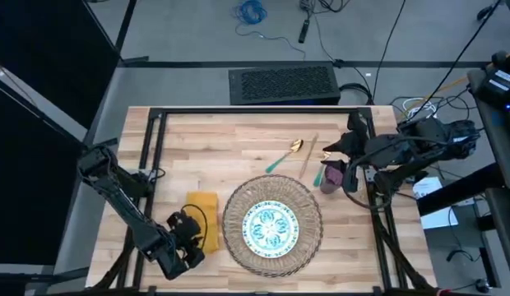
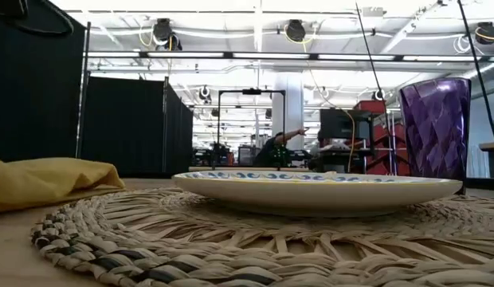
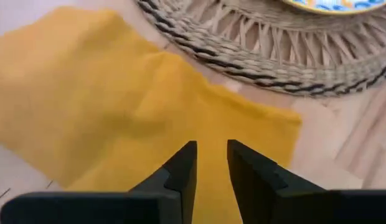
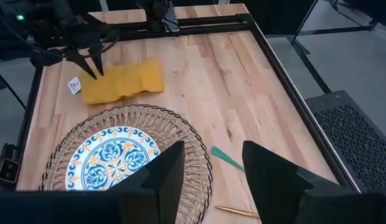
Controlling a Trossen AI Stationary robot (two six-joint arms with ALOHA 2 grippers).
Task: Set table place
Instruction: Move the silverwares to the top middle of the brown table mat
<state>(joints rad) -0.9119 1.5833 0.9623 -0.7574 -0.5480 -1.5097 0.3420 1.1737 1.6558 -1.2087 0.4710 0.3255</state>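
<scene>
A round woven straw mat (image 1: 272,224) lies on the table (image 1: 238,131) with a blue-green patterned plate (image 1: 271,227) at its centre. Left of the mat lies a yellow napkin (image 1: 203,217), rumpled. My left gripper (image 3: 211,163) stands over the napkin's near part, pointing down, fingers a narrow gap apart with nothing between them. A purple cup (image 1: 331,175) stands upright off the mat's far right. My right gripper (image 4: 208,168) hovers open beside the cup, which does not show between its fingers. Gold cutlery with green handles (image 1: 285,156) lies beyond the mat. My left gripper has its fingertips (image 3: 183,158) over the middle of the napkin's near part (image 3: 211,124), coming from above. I cannot tell whether they touch the cloth. The napkin lies on the table, slack.
The table's black frame (image 1: 156,131) runs along the far and left sides. A small white tag (image 4: 73,85) lies by the napkin. Bare wood (image 1: 206,148) shows at the far left. A black box (image 1: 284,84) sits beyond the far edge.
</scene>
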